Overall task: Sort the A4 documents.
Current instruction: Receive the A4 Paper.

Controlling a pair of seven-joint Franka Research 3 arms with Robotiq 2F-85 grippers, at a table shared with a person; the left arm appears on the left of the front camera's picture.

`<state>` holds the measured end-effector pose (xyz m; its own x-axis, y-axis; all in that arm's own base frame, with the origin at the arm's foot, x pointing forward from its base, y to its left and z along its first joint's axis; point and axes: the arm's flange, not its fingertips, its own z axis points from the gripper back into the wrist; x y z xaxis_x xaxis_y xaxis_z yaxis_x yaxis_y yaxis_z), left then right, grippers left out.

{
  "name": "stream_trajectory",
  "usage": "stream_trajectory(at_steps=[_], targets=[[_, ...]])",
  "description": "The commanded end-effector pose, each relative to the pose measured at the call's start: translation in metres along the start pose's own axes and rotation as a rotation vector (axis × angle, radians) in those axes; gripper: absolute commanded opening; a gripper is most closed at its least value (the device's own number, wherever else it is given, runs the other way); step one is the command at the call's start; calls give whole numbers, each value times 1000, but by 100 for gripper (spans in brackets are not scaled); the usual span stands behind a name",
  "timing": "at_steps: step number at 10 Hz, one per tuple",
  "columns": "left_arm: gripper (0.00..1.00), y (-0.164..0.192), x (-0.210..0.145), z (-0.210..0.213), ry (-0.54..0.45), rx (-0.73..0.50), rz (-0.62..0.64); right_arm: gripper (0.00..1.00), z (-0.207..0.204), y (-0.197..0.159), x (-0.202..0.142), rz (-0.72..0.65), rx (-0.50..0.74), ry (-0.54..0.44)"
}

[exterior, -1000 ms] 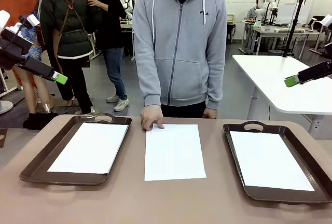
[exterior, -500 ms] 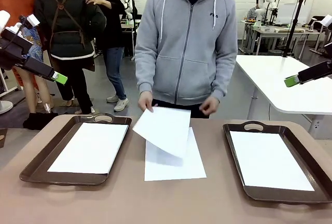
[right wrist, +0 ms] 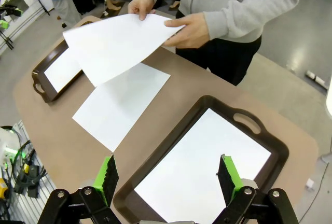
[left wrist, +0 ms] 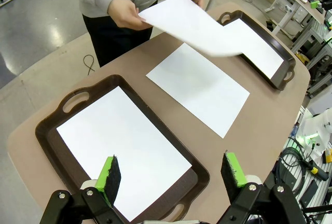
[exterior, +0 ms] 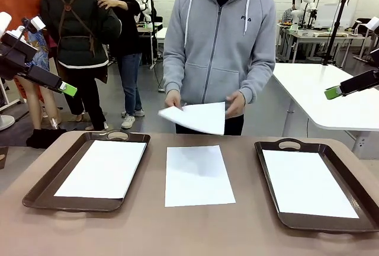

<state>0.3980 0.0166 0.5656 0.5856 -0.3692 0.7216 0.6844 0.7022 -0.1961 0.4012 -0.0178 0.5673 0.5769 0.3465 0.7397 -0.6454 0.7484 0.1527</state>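
Observation:
A white A4 sheet (exterior: 198,175) lies flat on the table between two brown trays. The person in a grey hoodie holds another sheet (exterior: 195,118) in both hands above the table's far edge; it also shows in the wrist views (left wrist: 192,26) (right wrist: 115,42). Each tray carries a sheet: left tray (exterior: 102,169), right tray (exterior: 308,183). My left gripper (left wrist: 172,172) hovers open high above the left tray (left wrist: 49,146). My right gripper (right wrist: 167,179) hovers open high above the right tray (right wrist: 280,154). Both arms stay raised at the picture's sides, green pads (exterior: 68,89) showing.
The brown table (exterior: 189,232) has bare surface along its near edge. Other people stand behind at the left. A white table (exterior: 320,90) stands at the back right. Cables and equipment lie on the floor beside the table in the wrist views.
The person lifted the top sheet off the middle pile and raised it to waist height in both hands. Another sheet stays on the table. Both arms held still.

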Motion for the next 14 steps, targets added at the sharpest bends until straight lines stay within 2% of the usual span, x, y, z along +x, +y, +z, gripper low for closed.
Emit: stream_trajectory(at_steps=[1, 14], targets=[[100, -1, 0, 0, 3, 4, -2, 100, 0, -1, 1, 12, -6, -1], [100, -1, 0, 0, 3, 4, -2, 100, 0, -1, 1, 12, -6, -1]])
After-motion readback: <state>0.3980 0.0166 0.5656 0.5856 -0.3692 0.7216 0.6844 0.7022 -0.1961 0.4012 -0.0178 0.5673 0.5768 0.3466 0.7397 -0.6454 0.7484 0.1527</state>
